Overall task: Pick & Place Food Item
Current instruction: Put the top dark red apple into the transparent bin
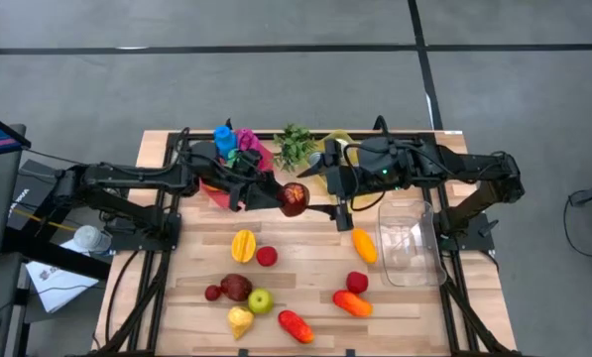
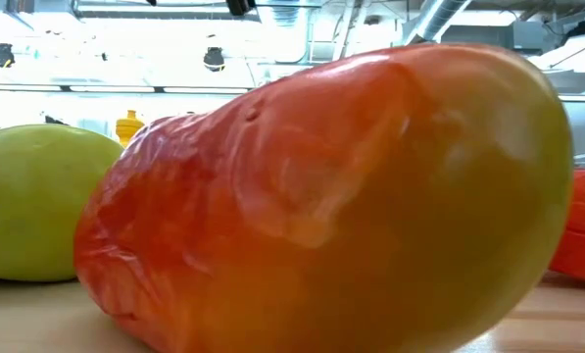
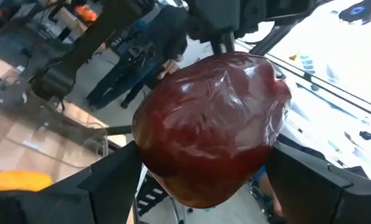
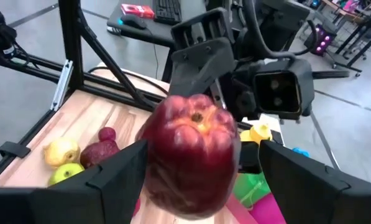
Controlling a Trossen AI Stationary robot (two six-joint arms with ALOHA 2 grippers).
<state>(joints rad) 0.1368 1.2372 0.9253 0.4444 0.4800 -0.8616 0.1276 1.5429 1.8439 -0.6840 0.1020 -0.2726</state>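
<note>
A dark red bell pepper (image 1: 294, 198) hangs in the air above the middle of the table, between my two arms. My left gripper (image 1: 279, 194) reaches it from the left and is shut on it; the left wrist view fills with the pepper (image 3: 213, 127). My right gripper (image 1: 322, 191) comes from the right, open, with one finger on either side of the pepper (image 4: 191, 155). A gap shows at one finger, and whether the other touches I cannot tell. The pepper's stem end (image 4: 197, 117) faces my right wrist camera. My left gripper pinches the red pepper between its two fingers (image 3: 120, 171), one on each flank of its body (image 3: 151, 155). The fingers come level from the table's left. The pepper is lifted clear of the table, its stem end pointing toward the right arm.
A clear plastic container (image 1: 431, 260) stands at the table's right. Several toy fruits lie on the near half: an orange one (image 1: 243, 245), a green apple (image 1: 261, 299), a red-orange one (image 1: 296, 325). Pink and blue items (image 1: 238, 147) and greenery (image 1: 296, 147) stand at the far edge. An orange-red fruit (image 2: 331, 196) blocks the low view.
</note>
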